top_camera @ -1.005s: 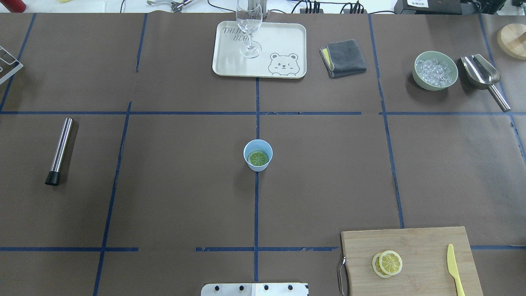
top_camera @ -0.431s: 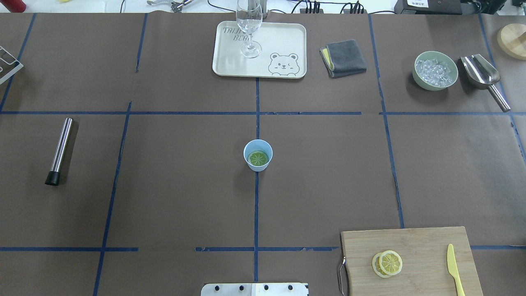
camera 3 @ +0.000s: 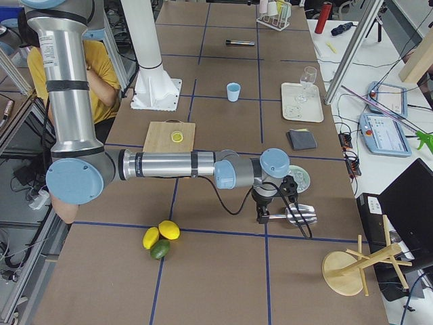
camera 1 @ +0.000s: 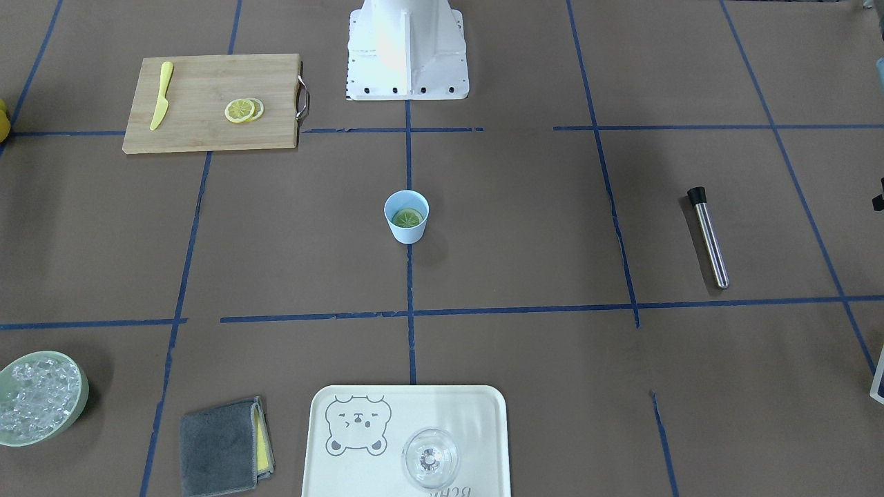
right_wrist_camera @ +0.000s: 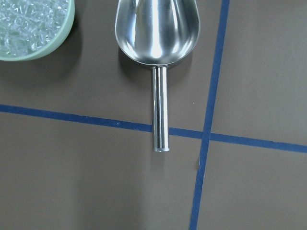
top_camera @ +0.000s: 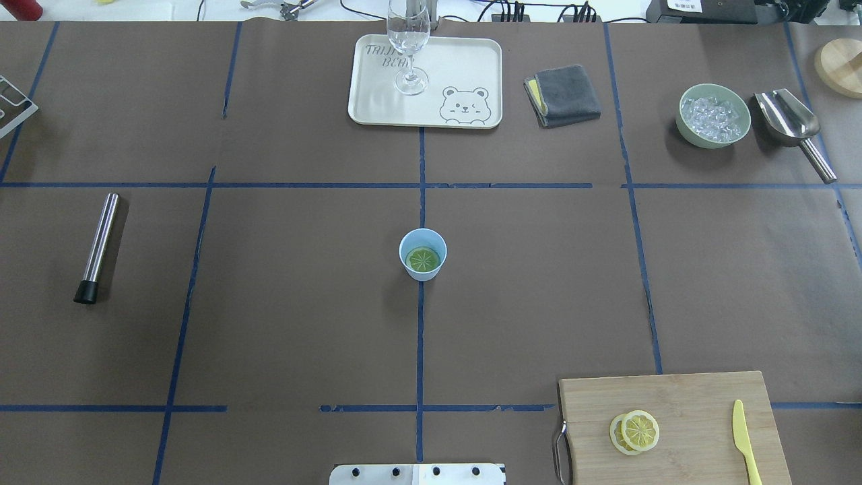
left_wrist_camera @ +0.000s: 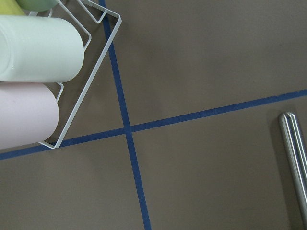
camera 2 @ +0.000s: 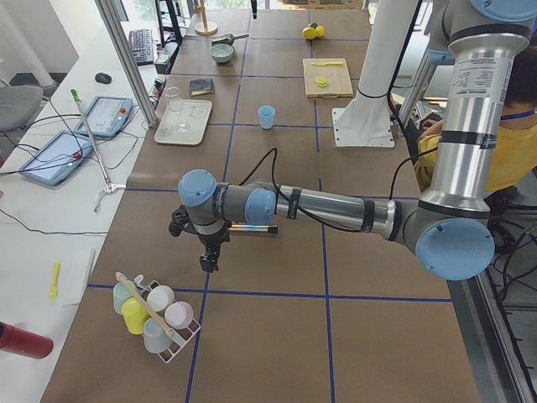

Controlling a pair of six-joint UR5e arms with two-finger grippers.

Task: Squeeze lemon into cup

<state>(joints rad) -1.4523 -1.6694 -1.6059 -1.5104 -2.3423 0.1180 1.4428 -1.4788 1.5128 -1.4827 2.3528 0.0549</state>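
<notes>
The light-blue cup [top_camera: 423, 273] stands upright at the middle of the table, on the blue centre line. It also shows in the front-facing view [camera 1: 406, 235]. The lemon slice [top_camera: 423, 259] lies flat inside the cup, looking greenish against the blue [camera 1: 407, 218]. My left gripper [camera 2: 208, 257] hangs far from the cup, near the cup rack; it is open. My right gripper [camera 3: 260, 215] hangs over the metal scoop, far from the cup; it is open too. Neither wrist view shows fingers.
A wooden board [top_camera: 700, 397] holds a pair of overlapping lemon slices [top_camera: 634, 432] and a yellow knife [top_camera: 745, 441]. A tray [top_camera: 471, 67] bears a clear glass [top_camera: 408, 40]. A grey cloth [top_camera: 564, 94], ice bowl [top_camera: 714, 138], scoop [top_camera: 789, 120], steel rod [top_camera: 100, 244] and cup rack [camera 2: 155, 323] lie around.
</notes>
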